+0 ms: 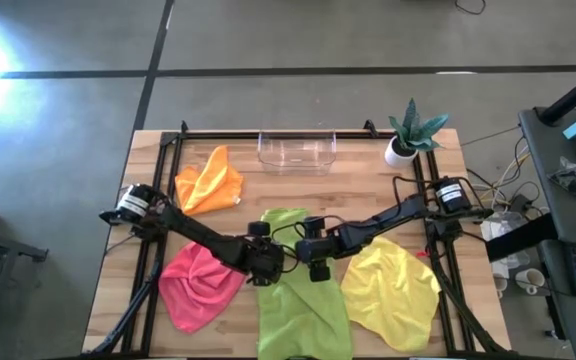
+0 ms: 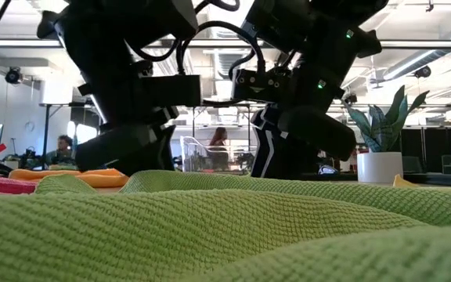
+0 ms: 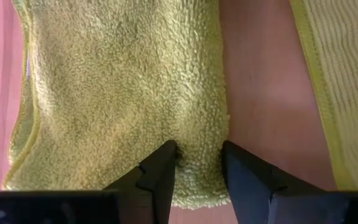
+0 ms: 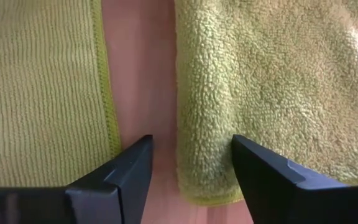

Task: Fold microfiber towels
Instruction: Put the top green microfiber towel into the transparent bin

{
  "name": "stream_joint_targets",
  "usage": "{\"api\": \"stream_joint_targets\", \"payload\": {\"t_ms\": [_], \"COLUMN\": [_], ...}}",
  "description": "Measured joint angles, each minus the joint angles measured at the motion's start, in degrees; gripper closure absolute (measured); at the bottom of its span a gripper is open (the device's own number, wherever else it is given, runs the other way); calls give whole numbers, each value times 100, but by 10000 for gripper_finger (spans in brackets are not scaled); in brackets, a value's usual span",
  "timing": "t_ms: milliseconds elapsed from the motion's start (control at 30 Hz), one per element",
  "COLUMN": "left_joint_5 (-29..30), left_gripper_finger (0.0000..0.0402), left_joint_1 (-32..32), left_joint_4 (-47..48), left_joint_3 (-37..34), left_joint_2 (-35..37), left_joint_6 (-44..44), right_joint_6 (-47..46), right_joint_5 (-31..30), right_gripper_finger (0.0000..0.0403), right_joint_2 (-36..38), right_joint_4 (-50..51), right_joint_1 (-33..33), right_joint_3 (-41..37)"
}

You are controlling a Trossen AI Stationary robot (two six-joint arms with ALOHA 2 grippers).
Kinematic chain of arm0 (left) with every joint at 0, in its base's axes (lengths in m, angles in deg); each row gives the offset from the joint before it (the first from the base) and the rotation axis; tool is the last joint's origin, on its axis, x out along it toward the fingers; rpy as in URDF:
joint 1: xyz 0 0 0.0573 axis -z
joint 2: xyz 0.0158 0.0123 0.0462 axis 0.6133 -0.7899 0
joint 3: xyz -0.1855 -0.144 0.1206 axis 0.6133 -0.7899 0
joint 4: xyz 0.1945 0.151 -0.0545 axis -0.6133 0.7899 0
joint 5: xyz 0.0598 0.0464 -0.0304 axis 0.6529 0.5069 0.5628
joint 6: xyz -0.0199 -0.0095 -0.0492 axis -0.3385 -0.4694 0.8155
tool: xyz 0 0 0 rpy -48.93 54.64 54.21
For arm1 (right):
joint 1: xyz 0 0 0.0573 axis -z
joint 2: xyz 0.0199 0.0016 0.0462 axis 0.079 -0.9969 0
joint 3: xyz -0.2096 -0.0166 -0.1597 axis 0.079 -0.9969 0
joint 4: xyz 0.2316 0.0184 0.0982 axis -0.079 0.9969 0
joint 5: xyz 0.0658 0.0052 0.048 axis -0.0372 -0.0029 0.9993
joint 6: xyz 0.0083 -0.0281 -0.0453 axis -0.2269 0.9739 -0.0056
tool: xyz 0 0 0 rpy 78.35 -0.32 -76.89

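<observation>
A lime green towel (image 1: pixel 303 300) lies spread at the table's middle front, and its fluffy side (image 3: pixel 117 81) shows in the left wrist view. A ribbed lime green cloth surface (image 4: pixel 36 87) lies beside it with bare table between. My left gripper (image 1: pixel 265 268) is down on the fluffy cloth and part open around it. My right gripper (image 1: pixel 318 268) is open just to its right, with its fingers (image 4: pixel 114 177) standing on either side of the fluffy cloth's edge (image 4: pixel 185 124). The orange towel (image 1: pixel 208 180), the pink towel (image 1: pixel 200 285) and the yellow towel (image 1: pixel 393 290) lie around them. My left gripper straddles a raised ridge of the fluffy lime green cloth (image 3: pixel 199 163) with its two fingers, close to the cloth's end edge. The fingers come from above, pointing down. The rest of the towel lies slack on the table.
A clear plastic bin (image 1: pixel 296 150) stands at the table's far middle. A potted plant (image 1: pixel 411 135) stands at the far right. The orange towel is at the far left, the pink at the front left, the yellow at the front right. People show in the room beyond (image 2: pixel 218 145).
</observation>
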Motion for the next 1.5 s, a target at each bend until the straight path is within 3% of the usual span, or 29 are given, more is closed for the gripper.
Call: {"api": "stream_joint_targets", "payload": {"t_ms": [267, 400, 567, 800, 1167, 1500], "left_joint_5": [-10, 6, 8, -84, -1120, -1042], "left_gripper_finger": [284, 311, 387, 396, 400, 401], "left_joint_1": [-38, -81, -85, -94, -260, -760], "left_joint_4": [-10, -75, -437, -560, -420, 833], "left_joint_3": [-9, -13, -22, -24, 331, 992], "left_joint_2": [-73, -79, -87, -50, 748, 1391], "left_joint_6": [0, -25, -517, -603, -756, -1154], "right_joint_6": [-223, -234, -247, -248, -1028, -1442], "right_joint_5": [7, 4, -12, -54, 62, -309], "right_gripper_finger": [220, 239, 295, 388, 393, 394], "right_joint_2": [-15, -19, -24, -4, 615, 804], "right_joint_4": [-2, 2, 11, 178, 1580, 2837], "right_joint_1": [37, 37, 38, 46, 45, 79], "right_joint_3": [0, -2, -4, -7, 531, 1497]}}
